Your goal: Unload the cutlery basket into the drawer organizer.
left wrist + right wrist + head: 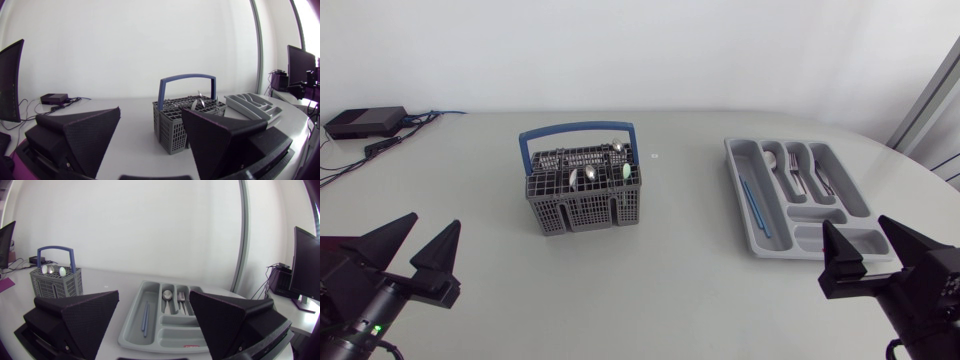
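Table [670,270]: basket [582,208] w/ spoons [592,175]; organizer [740,195] has spoon [771,160], forks [797,172], blue stick [754,208]; left tool [436,222] & right tool [853,222] wide open, empty

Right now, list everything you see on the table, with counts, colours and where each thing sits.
cutlery basket: one, grey with blue handle, mid-table, toward my left
basket cutlery: several, silver, standing in the basket; count unclear
drawer organizer: one, grey, toward my right
organizer cutlery: a spoon and forks, silver, in the middle slots
thin utensil: blue, in the slot nearest the basket
black box: one, cabled, far left corner
table: one, pale grey
left gripper: black, fingers open, empty
right gripper: black, fingers open, empty
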Action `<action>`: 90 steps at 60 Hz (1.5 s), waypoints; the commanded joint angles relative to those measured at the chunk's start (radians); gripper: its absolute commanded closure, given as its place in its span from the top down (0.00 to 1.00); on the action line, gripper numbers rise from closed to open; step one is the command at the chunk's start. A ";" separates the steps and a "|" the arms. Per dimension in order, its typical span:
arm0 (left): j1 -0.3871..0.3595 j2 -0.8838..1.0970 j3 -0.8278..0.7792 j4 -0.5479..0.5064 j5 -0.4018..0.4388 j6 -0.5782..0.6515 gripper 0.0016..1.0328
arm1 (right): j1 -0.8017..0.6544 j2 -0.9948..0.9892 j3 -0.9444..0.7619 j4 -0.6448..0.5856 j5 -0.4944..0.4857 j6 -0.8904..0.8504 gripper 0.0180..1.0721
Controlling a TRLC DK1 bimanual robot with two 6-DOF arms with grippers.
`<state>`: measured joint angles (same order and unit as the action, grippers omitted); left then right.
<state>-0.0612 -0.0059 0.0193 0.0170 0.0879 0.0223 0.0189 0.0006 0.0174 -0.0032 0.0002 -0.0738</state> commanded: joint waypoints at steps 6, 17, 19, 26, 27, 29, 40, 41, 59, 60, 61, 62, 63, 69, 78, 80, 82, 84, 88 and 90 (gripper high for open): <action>-0.005 -0.006 -0.021 0.000 -0.008 0.002 0.95 | 0.006 -0.007 -0.019 -0.003 -0.003 0.023 0.96; -0.005 -0.006 -0.021 0.001 -0.008 0.002 0.95 | 0.000 -0.007 -0.019 -0.003 -0.003 0.022 0.96; -0.003 -0.006 -0.021 0.001 -0.008 0.002 0.95 | -0.002 -0.007 -0.019 -0.003 -0.003 0.022 0.96; -0.005 -0.006 -0.021 0.000 -0.008 0.002 0.95 | -0.002 -0.007 -0.019 -0.003 -0.003 0.022 0.96; -0.006 -0.006 -0.021 0.000 -0.008 0.004 0.95 | -0.002 -0.007 -0.017 -0.003 -0.003 0.022 0.96; -0.005 -0.006 -0.021 0.000 -0.008 0.002 0.95 | -0.002 -0.007 -0.019 -0.003 -0.003 0.022 0.96; -0.005 -0.006 -0.021 0.000 -0.008 0.004 0.95 | 0.000 -0.005 -0.019 -0.003 -0.003 0.022 0.96; -0.005 -0.006 -0.021 0.000 -0.008 0.004 0.95 | 0.000 -0.005 -0.019 -0.003 -0.003 0.022 0.96; -0.005 -0.006 -0.021 0.001 -0.008 0.002 0.95 | 0.000 -0.007 -0.019 -0.003 -0.003 0.022 0.96; -0.005 -0.006 -0.021 0.001 -0.008 0.002 0.95 | -0.002 -0.005 -0.017 -0.003 -0.003 0.022 0.96; -0.005 -0.008 -0.021 0.003 -0.008 0.002 0.95 | -0.002 -0.007 -0.019 -0.003 -0.003 0.022 0.96; -0.006 -0.008 -0.021 0.003 -0.008 0.002 0.95 | -0.002 -0.007 -0.019 -0.003 -0.003 0.022 0.96; -0.006 -0.006 -0.021 0.003 -0.008 0.004 0.95 | -0.002 -0.007 -0.019 -0.003 -0.003 0.022 0.96; -0.003 -0.008 -0.021 0.005 -0.008 0.002 0.95 | -0.002 -0.007 -0.019 0.000 0.000 0.023 0.96; 0.021 -0.009 0.001 0.028 -0.010 0.001 0.95 | 0.009 -0.008 -0.016 0.005 0.001 0.023 0.96; 0.026 -0.009 0.013 0.020 -0.010 0.001 0.95 | 0.015 -0.008 -0.013 0.005 0.003 0.023 0.96; 0.031 -0.008 0.028 0.012 -0.010 -0.001 0.95 | 0.029 -0.007 -0.008 0.005 0.007 0.023 0.96; 0.038 -0.005 0.051 0.006 -0.010 -0.007 0.95 | 0.042 -0.007 -0.004 0.005 0.018 0.025 0.96; 0.044 0.026 0.088 -0.002 -0.010 -0.012 0.95 | 0.081 -0.007 0.012 0.005 0.050 0.025 0.96; 0.044 0.047 0.111 -0.014 -0.010 -0.015 0.95 | 0.095 -0.007 0.018 0.005 0.063 0.023 0.96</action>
<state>-0.0273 0.0055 0.0544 0.0071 0.0872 0.0219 0.0803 -0.0002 0.0177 -0.0029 0.0380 -0.0738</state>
